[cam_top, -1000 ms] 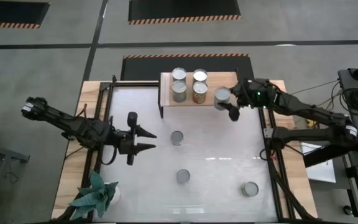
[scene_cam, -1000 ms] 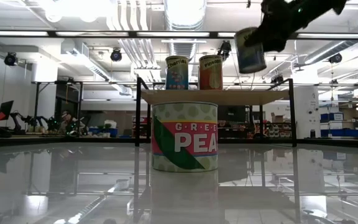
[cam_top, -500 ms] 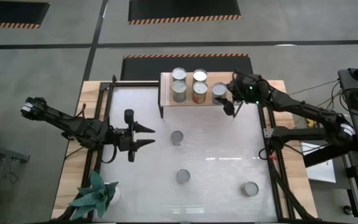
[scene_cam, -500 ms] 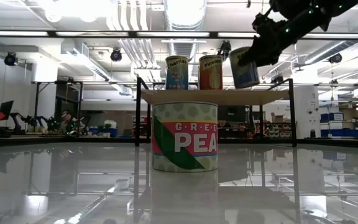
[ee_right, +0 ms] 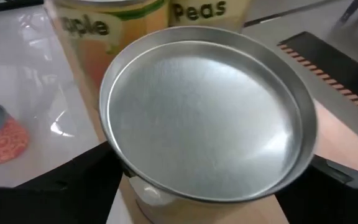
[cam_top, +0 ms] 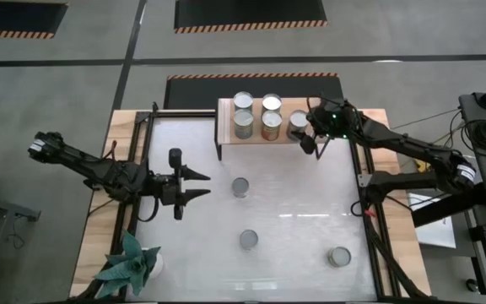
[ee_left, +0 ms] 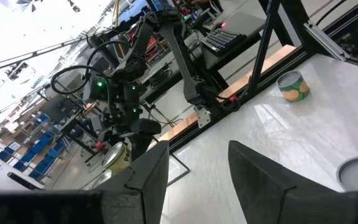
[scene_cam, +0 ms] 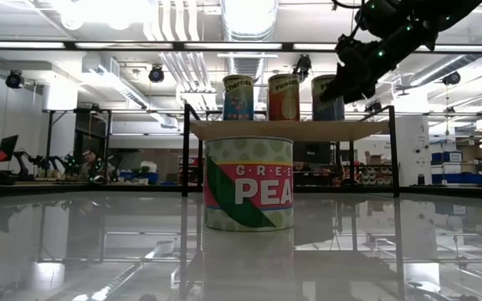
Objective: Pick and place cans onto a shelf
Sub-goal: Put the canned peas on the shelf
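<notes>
While the right claw (cam_top: 308, 128) grips a can (cam_top: 298, 125) standing on the shelf (cam_top: 226, 138) just beside four other cans (cam_top: 253, 116), the left claw (cam_top: 199, 188) hovers partly open and empty over the surface (cam_top: 294, 203), where three more cans (cam_top: 240, 187) stand well apart.

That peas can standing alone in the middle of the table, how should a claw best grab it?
Grip the peas can around its curved side wall, coming straight down from above with one finger on each side. It stands upright with its flat metal top facing up, and the table around it is bare, so fingers have room. The open left claw is probably the handier one, since the right claw is at the shelf.
</notes>
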